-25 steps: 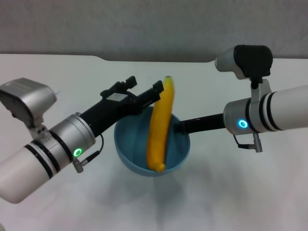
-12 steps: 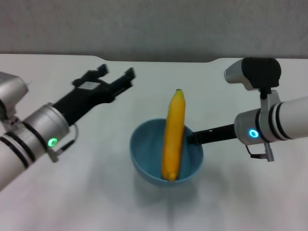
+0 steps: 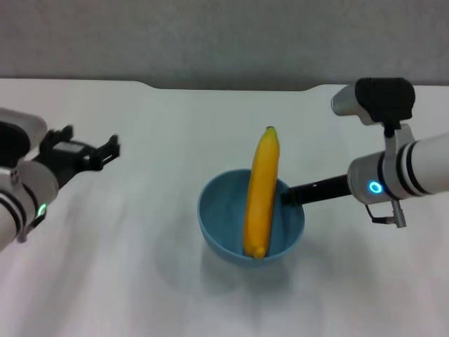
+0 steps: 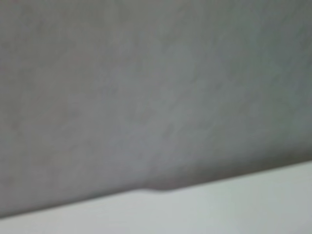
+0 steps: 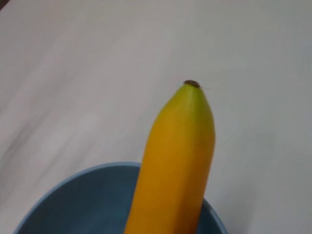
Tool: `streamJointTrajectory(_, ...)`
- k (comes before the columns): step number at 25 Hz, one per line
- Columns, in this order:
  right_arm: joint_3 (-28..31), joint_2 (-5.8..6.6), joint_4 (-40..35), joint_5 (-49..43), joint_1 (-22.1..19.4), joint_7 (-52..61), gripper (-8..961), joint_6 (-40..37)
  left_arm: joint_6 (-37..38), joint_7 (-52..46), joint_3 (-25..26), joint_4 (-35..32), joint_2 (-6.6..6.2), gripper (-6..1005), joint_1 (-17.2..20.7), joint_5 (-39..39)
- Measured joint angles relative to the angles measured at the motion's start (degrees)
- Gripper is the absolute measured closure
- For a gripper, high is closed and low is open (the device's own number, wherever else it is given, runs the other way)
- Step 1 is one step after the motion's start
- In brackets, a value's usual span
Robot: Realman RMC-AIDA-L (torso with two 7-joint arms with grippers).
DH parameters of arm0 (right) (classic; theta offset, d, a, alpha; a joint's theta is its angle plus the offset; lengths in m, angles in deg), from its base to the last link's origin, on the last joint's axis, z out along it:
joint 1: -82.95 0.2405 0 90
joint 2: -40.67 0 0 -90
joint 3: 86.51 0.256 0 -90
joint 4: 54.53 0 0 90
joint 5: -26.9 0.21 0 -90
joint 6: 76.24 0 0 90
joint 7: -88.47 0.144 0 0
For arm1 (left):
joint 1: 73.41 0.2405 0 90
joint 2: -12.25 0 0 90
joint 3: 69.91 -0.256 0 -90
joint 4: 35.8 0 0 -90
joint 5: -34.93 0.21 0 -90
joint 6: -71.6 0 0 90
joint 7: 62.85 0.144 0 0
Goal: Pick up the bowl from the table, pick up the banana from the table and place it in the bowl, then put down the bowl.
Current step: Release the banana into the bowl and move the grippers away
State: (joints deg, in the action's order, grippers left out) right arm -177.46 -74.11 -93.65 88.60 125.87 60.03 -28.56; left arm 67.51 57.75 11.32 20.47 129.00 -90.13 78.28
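The light-blue bowl (image 3: 223, 219) is over the middle of the white table (image 3: 105, 281). The yellow-orange banana (image 3: 261, 189) lies across it, its near end at the bowl's near rim and its tip leaning over the far rim. My right gripper (image 3: 286, 198) is shut on the bowl's right rim. A soft shadow lies under the bowl. My left gripper (image 3: 91, 142) is open and empty at the far left, well clear of the bowl. The right wrist view shows the banana (image 5: 175, 165) close up, rising out of the bowl (image 5: 73, 200).
The table's far edge has a shallow notch (image 3: 231, 88) in front of a grey wall. The left wrist view shows only that wall and a strip of table (image 4: 234, 204).
My left gripper has drawn back to the left. My right gripper has carried the bowl with the banana a little right and nearer.
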Motion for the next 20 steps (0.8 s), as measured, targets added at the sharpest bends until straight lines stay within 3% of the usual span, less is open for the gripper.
streamJointTrajectory(5,0.36,0.05,3.26,-1.68,2.72,0.74,817,0.67,7.10,-0.18,-1.07,-0.42,0.18,115,0.06,-0.30)
streamJointTrajectory(9,0.29,0.00,6.47,-3.05,4.41,1.47,815,1.47,7.20,-0.67,-1.08,-1.56,0.20,114,0.30,-0.52)
streamJointTrajectory(20,-0.12,-0.18,7.22,-3.09,4.36,1.53,808,1.67,6.61,-2.11,-1.01,-2.12,0.24,112,0.72,-0.52)
